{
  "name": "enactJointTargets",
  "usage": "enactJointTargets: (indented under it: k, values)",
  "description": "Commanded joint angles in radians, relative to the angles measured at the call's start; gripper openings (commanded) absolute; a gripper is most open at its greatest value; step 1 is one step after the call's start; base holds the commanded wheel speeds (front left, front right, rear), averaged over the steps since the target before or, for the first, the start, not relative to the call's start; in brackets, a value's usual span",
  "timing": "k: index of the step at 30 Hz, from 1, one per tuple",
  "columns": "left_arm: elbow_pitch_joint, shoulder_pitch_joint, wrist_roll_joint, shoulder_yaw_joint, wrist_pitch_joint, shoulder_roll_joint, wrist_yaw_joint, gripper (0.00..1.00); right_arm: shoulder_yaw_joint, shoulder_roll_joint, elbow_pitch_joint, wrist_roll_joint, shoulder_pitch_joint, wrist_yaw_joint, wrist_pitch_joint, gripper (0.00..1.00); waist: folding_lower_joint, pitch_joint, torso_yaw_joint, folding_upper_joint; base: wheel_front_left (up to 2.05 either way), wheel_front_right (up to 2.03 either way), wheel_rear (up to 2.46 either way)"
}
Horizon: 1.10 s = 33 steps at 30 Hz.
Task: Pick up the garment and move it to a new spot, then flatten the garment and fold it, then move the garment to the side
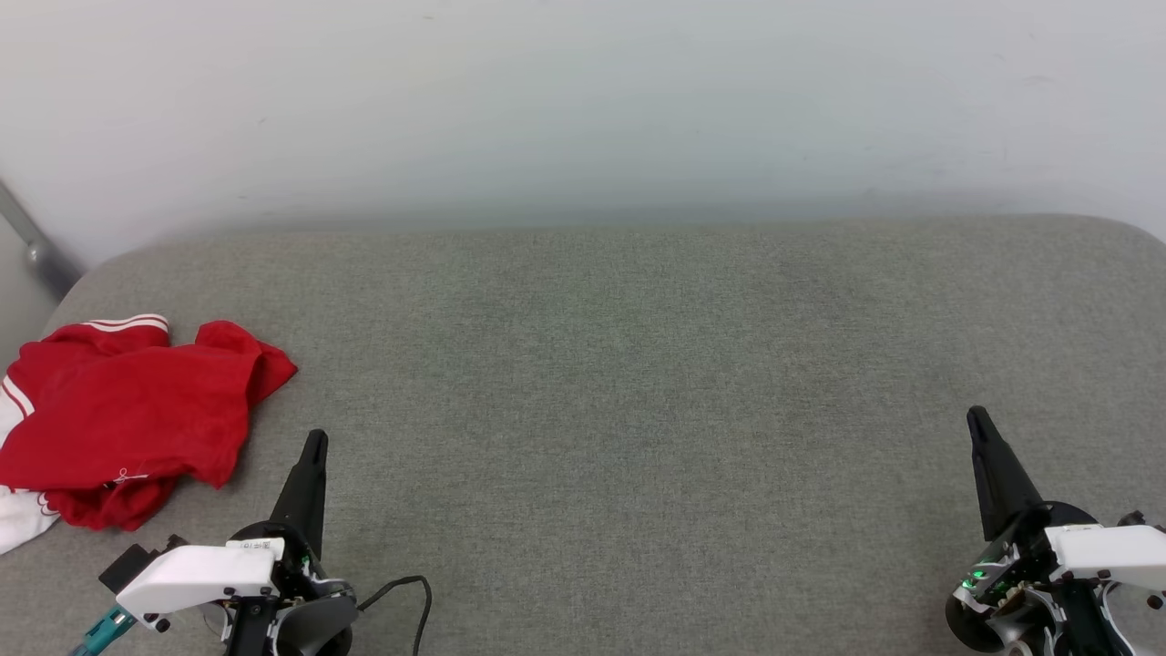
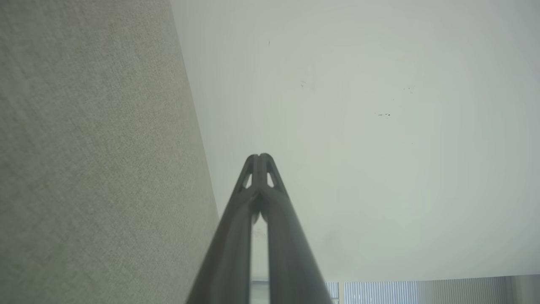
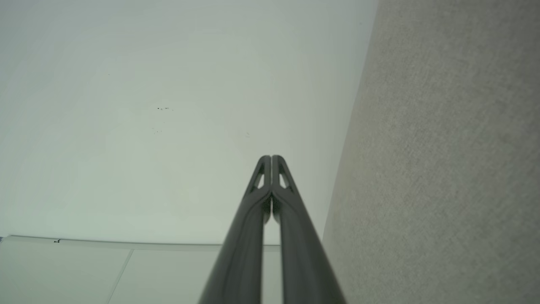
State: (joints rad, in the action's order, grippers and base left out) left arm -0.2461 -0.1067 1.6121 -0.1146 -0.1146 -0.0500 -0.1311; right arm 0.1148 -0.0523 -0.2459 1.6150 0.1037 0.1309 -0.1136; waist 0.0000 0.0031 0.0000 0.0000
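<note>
The red garment [image 1: 127, 415] lies crumpled at the left edge of the grey fabric surface [image 1: 619, 383], with striped trim at its top and a white sleeve hanging off at the lower left. A small white print shows near its lower edge. My left gripper [image 1: 315, 441] is shut with nothing held, just right of the garment and apart from it. In the left wrist view its fingertips [image 2: 260, 158] press together in front of the wall. My right gripper [image 1: 976, 417] is shut and empty at the lower right, its fingertips [image 3: 271, 159] touching.
A pale wall [image 1: 583, 100] rises behind the surface's far edge. A grey metal bar [image 1: 32, 241] leans at the far left. A black cable [image 1: 410, 592] loops by my left wrist. The surface's corners are rounded.
</note>
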Motion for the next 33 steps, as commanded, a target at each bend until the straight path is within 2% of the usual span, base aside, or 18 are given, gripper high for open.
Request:
enactJointTargets:
  k: [1, 32, 33]
  values:
    - [0.001, -0.005, 0.002, -0.002, -0.002, 0.002, -0.003, 0.00, 0.000, 0.004, -0.001, -0.005, 0.011, 0.000, -0.001, 0.00, 0.0000, 0.000, 0.000, 0.0000, 0.00, 0.00, 0.00]
    - [0.001, -0.005, 0.002, -0.002, -0.002, 0.002, -0.003, 0.00, 0.000, 0.004, -0.001, -0.005, 0.011, 0.000, -0.001, 0.00, 0.0000, 0.000, 0.000, 0.0000, 0.00, 0.00, 0.00]
    - [0.000, 0.000, 0.000, 0.000, 0.000, 0.000, 0.000, 1.00, 0.000, 0.000, 0.000, 0.000, 0.000, 0.000, 0.000, 1.00, 0.0000, 0.000, 0.000, 0.0000, 0.00, 0.00, 0.00]
